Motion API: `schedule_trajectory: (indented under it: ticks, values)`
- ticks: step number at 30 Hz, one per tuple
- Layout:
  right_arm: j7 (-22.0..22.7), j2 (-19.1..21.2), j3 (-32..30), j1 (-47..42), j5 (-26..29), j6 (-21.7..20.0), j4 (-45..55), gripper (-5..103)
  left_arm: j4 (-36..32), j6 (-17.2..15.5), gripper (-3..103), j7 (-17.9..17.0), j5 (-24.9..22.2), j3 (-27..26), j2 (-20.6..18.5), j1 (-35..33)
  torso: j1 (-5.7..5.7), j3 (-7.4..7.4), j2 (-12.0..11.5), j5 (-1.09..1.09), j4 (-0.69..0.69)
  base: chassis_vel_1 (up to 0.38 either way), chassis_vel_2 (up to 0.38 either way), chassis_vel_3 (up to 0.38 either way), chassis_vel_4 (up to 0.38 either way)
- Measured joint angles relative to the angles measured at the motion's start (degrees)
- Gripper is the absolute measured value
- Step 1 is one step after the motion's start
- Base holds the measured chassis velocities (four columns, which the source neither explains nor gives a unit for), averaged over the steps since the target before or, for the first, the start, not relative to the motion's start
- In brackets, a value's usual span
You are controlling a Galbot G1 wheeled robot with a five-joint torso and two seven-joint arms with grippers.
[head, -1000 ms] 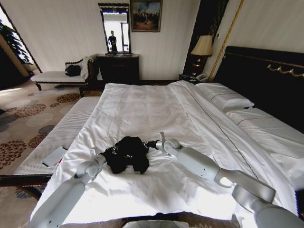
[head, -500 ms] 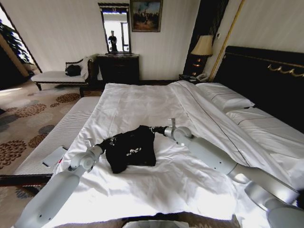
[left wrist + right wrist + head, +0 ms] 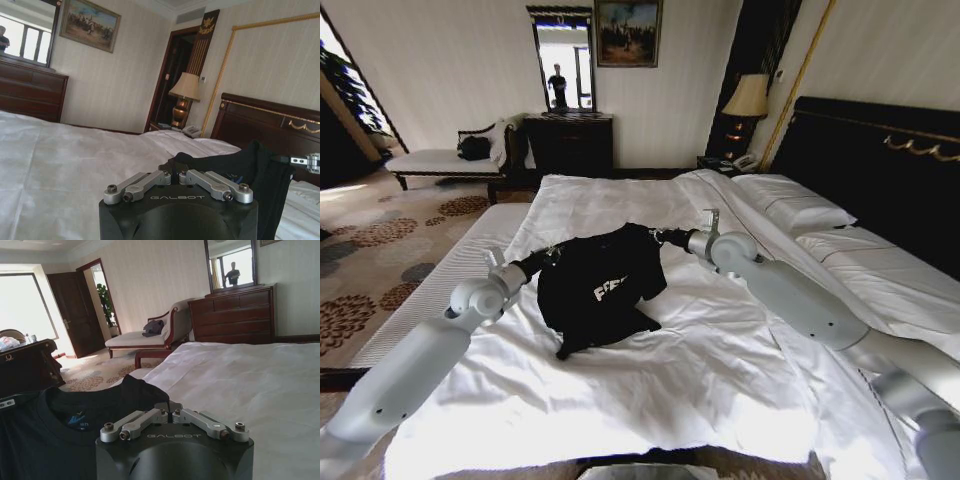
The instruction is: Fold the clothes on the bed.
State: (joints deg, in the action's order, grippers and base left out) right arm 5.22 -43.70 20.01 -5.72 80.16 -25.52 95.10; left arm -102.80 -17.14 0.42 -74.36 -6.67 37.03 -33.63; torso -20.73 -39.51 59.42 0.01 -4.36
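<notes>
I am holding the black T-shirt [image 3: 600, 290] stretched between both grippers above the white duvet of the bed [image 3: 720, 370]. The left gripper [image 3: 552, 254] is pinching one shoulder at the 10 o'clock side; the right gripper [image 3: 658, 236] is pinching the other at 2 o'clock. Both sets of fingertips are lying buried in fabric. The shirt is hanging collar-up, its long axis running toward 6 o'clock, hem touching the duvet. The white lettering [image 3: 610, 289] is only partly legible, creased by folds.
</notes>
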Motion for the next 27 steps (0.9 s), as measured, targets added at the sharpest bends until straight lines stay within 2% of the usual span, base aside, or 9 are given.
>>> schedule_trajectory:
  ticks: [8, 14, 16, 17, 19, 21, 24, 25, 27]
  values:
    - [2.22, 0.82, -1.66, 6.59, 3.99, -1.21, 0.27, 0, 4.87, -1.10, 2, 0.00, -6.83, 8.27, -2.28, 19.36, 0.00, 0.00, 0.00, 0.00, 0.04, 0.000, 0.000, 0.000, 0.000]
    - [2.19, 1.29, 0.01, 13.56, 6.29, -1.61, -2.36, 0, 8.67, -1.53, 2, 0.08, -8.98, 12.38, -1.34, 28.32, -0.01, 0.00, 0.00, -0.01, 0.03, 0.000, 0.000, 0.000, 0.000]
    - [2.12, 1.33, 1.50, 18.11, 7.81, -1.81, -3.94, 0, 12.01, -2.45, 2, 0.01, -10.36, 16.25, 0.56, 36.54, -0.01, 0.00, 0.00, -0.03, 0.02, 0.000, 0.000, 0.000, 0.000]
    - [2.12, 1.33, 1.50, 18.11, 7.81, -1.81, -3.94, 0, 12.01, -2.45, 2, 0.01, -10.36, 16.25, 0.56, 36.54, -0.01, 0.00, 0.00, -0.03, 0.02, 0.000, 0.000, 0.000, 0.000]
    - [2.07, 0.74, 2.52, 21.60, 9.04, -2.13, -5.90, 0, 15.06, -3.28, 2, 0.05, -12.36, 20.54, 2.39, 44.02, 0.00, 0.01, 0.00, 0.03, 0.01, 0.000, 0.000, 0.000, 0.000]
    - [1.99, 0.48, 2.80, 22.72, 9.23, -2.20, -6.75, 0, 16.19, -3.50, 2, 0.04, -12.92, 22.20, 2.94, 46.42, 0.00, 0.01, 0.00, 0.01, 0.01, 0.000, 0.000, 0.000, 0.000]
    - [1.65, -0.96, 3.43, 26.57, 9.77, -2.40, -10.66, 0, 20.97, -3.80, 2, 0.00, -15.03, 28.09, 5.53, 56.35, -0.01, 0.00, 0.00, 0.03, 0.02, 0.000, 0.000, 0.000, 0.000]
    - [1.65, -0.96, 3.43, 26.57, 9.77, -2.40, -10.66, 0, 20.97, -3.80, 2, 0.00, -15.03, 28.09, 5.53, 56.35, -0.01, 0.00, 0.00, 0.03, 0.02, 0.000, 0.000, 0.000, 0.000]
    - [1.05, -1.87, 4.49, 29.73, 10.25, -2.56, -13.41, 0, 24.39, -3.90, 2, 0.00, -16.11, 30.73, 7.30, 61.67, -0.01, 0.00, 0.00, 0.02, 0.03, 0.000, 0.000, 0.000, 0.000]
